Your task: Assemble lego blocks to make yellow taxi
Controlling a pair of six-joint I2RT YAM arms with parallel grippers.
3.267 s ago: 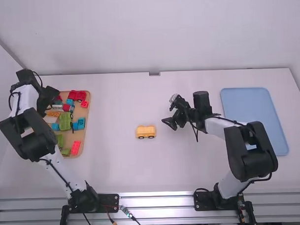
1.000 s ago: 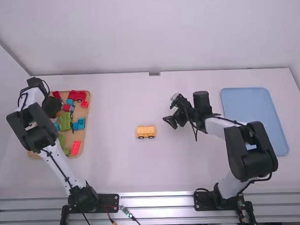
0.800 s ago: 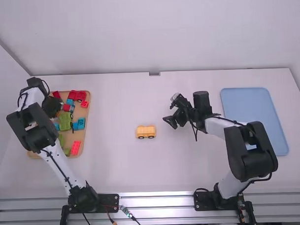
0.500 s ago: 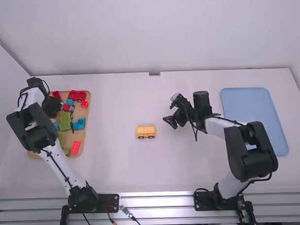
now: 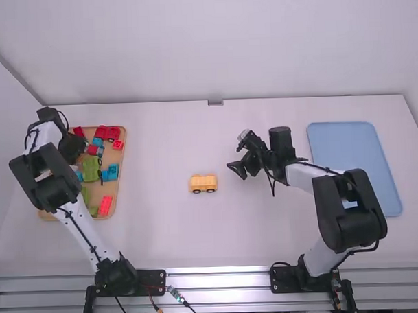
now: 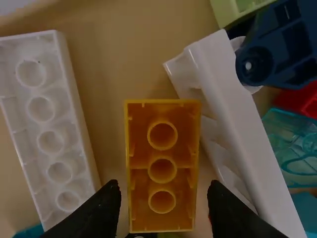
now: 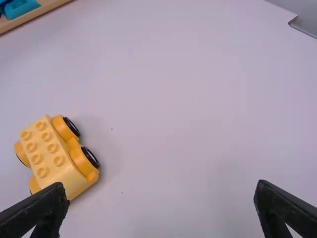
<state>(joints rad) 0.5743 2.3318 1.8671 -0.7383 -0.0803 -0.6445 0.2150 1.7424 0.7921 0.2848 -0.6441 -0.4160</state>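
Over the parts tray is my left gripper (image 5: 74,149). In the left wrist view an orange-yellow brick (image 6: 162,171) lies with its hollow underside up, its near end between the spread fingertips of the left gripper (image 6: 163,191); whether they touch it I cannot tell. My right gripper (image 5: 238,168) hangs over the table right of the yellow wheeled base (image 5: 203,183). The right gripper (image 7: 161,191) is open with nothing held. In the right wrist view the yellow base (image 7: 54,153) stands on its wheels, studs up.
The wooden tray (image 5: 121,149) at the left holds red, blue and green pieces. Long white bricks (image 6: 54,129) flank the orange-yellow brick on both sides. A blue tray (image 5: 353,165) lies at the far right.
Compared with the oldest frame, my left gripper has shifted slightly right and lower over the tray; it has since stayed still. The right arm has barely moved.
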